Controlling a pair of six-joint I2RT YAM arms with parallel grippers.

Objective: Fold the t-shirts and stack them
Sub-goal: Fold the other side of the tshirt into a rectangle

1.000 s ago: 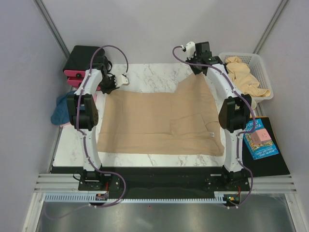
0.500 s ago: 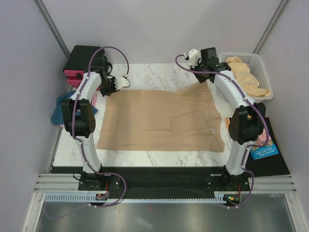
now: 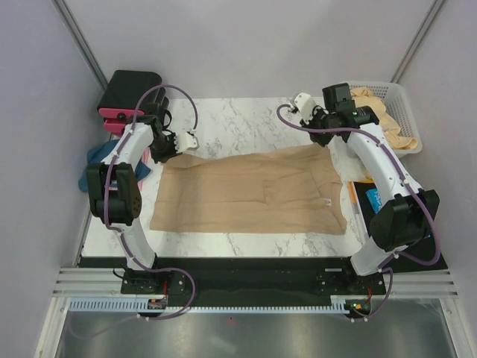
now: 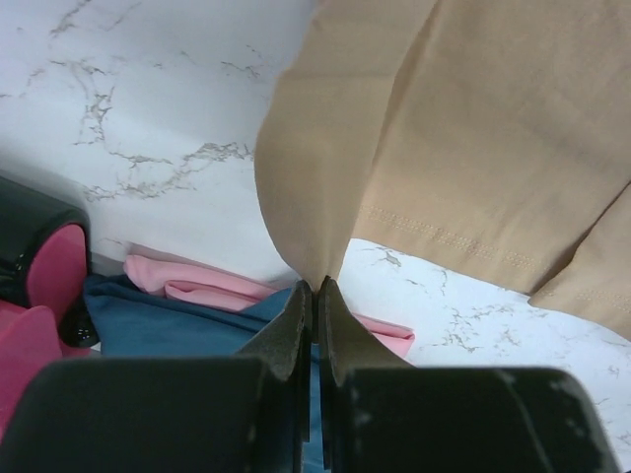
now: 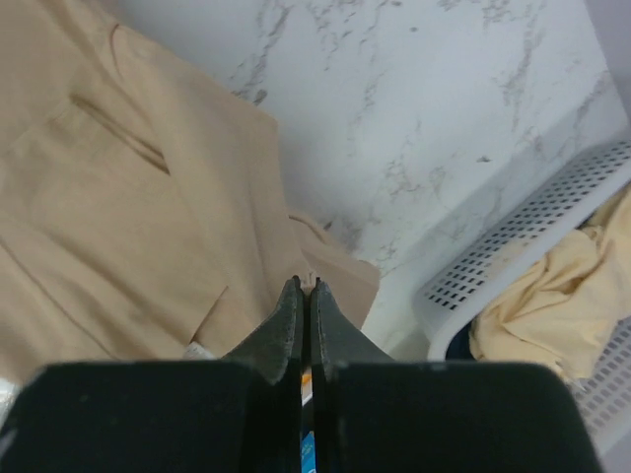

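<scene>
- The tan shirt [image 3: 246,190] lies spread across the middle of the table [image 3: 238,115]. Part of it is folded double, and a small white label [image 3: 326,203] shows near its right edge.
- Its far-left corner is lifted off the marble and pinched between the left fingers [image 4: 296,330], which are pressed tight together on it. In the left wrist view the cloth comes straight out of their tips and widens away from them.
- Its far-right corner sits at the tips of the right fingers [image 5: 286,330], which are also pressed together with no gap between them. The cloth bunches into a small fold right at the tips, and they appear to grip its edge.
- The two sets of fingers are at opposite ends of the shirt's far edge, well apart. The rest of the shirt lies flat between them and the arms' bases.
- A blue shirt [image 4: 168,325] and a pink shirt [image 4: 207,289] lie on the table at its left edge, below the left fingers. The pink one is folded and rests against the blue one.
- A black-and-pink box [image 3: 130,89] stands by the far-left corner of the table, just beyond those two shirts.
- A white basket [image 3: 395,93] sits off the far-right corner, near the right fingers. Pale tan cloth [image 3: 380,119] is heaped inside it.
- A blue box [image 3: 370,198] lies to the right of the table, partly hidden under the right arm.
</scene>
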